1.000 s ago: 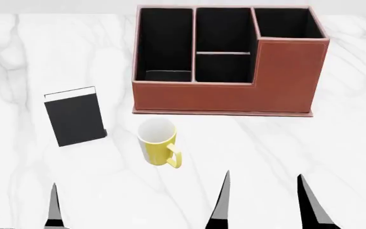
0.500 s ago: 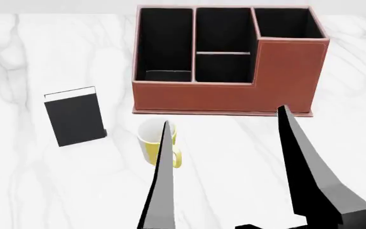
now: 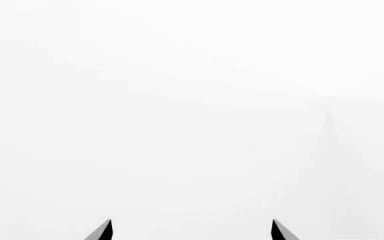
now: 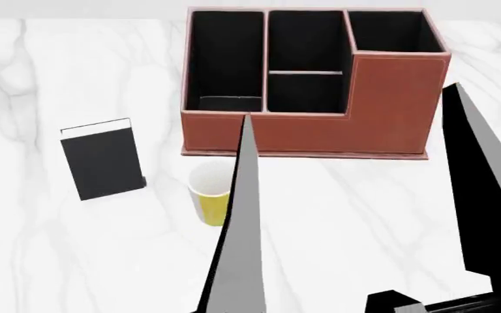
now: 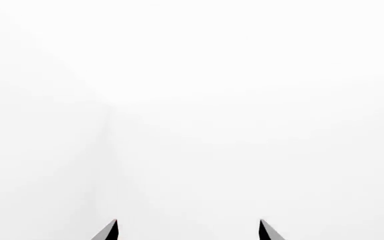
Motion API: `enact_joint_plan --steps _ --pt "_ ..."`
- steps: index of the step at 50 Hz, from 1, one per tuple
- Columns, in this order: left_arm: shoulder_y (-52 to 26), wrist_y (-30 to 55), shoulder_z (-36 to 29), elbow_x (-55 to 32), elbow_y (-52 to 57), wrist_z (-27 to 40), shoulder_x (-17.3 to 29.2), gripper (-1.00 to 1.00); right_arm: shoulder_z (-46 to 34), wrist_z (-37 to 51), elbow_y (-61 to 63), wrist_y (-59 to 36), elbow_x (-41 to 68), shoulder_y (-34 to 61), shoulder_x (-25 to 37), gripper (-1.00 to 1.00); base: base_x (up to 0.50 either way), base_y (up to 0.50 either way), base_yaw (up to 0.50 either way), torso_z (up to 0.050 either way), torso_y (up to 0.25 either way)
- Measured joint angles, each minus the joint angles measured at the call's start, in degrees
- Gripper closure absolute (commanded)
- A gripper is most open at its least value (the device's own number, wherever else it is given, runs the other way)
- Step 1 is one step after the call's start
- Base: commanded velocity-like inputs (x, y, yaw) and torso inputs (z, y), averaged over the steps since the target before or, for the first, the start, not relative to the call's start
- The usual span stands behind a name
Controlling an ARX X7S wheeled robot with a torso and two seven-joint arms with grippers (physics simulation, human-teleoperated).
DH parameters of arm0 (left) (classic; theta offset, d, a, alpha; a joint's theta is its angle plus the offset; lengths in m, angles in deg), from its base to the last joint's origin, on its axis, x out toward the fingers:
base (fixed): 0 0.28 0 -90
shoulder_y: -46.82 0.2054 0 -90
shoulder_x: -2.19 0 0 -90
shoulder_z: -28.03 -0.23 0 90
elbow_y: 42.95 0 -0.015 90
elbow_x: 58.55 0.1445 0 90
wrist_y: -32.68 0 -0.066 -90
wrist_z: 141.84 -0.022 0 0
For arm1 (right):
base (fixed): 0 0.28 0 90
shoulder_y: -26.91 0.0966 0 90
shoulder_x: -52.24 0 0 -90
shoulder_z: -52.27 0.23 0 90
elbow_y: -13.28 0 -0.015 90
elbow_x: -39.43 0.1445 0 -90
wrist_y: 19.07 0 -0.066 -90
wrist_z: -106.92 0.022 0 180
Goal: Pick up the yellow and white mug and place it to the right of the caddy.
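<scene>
The yellow and white mug (image 4: 209, 189) stands upright on the white marble table (image 4: 50, 78), just in front of the caddy's left half. The reddish-brown caddy (image 4: 390, 111) sits at the back centre, its black compartments facing up. My right gripper (image 4: 348, 99) is open and held high, close to the head camera. Its long dark fingers (image 4: 242, 222) cross the view, and one hides the mug's right side and handle. In the right wrist view that gripper (image 5: 188, 221) shows only two spread tips over blank white. My left gripper (image 3: 192, 221) is also open over blank white, and it is out of the head view.
A small black upright book (image 4: 102, 160) stands left of the mug. Bare marble lies to the right of the caddy, partly behind my right finger (image 4: 485, 195).
My right gripper has risen far up the head view, its fingers now crossing the mug and the caddy front. The left fingertips seen a second ago have left the head view.
</scene>
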Motion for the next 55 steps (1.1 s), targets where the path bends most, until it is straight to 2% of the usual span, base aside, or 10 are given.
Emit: enact_joint_plan --steps 8,15,21,30,38,55 --pt "11.7 -7.3 11.7 -6.1 0.1 14.3 -0.1 -1.00 -14.7 2.7 0.1 6.7 -0.2 15.7 2.8 -1.00 0.00 0.00 0.00 0.000 0.000" --pt "17.8 -10.1 19.8 -11.6 0.2 23.8 -0.1 -1.00 -25.0 3.8 0.2 11.8 -2.2 24.6 6.2 -1.00 0.00 0.00 0.00 0.000 0.000" --pt "20.6 -11.4 23.8 -14.7 0.2 28.7 -0.1 -1.00 -30.7 4.3 0.2 14.9 -5.0 28.2 9.7 -1.00 0.00 0.00 0.00 0.000 0.000" --pt "22.5 -12.5 26.3 -17.0 0.3 32.5 -0.1 -1.00 -40.0 4.7 0.2 18.7 -7.7 36.3 14.2 -1.00 0.00 0.00 0.00 0.000 0.000" --pt "23.3 -13.0 28.3 -19.1 0.3 33.8 -0.1 -1.00 -42.1 4.8 0.2 20.1 -8.6 37.7 16.2 -1.00 0.00 0.00 0.00 0.000 0.000" --pt "23.7 -13.9 29.6 -22.4 0.3 34.2 -0.1 -1.00 -34.7 4.9 0.2 20.0 -8.7 29.8 17.1 -1.00 0.00 0.00 0.00 0.000 0.000"
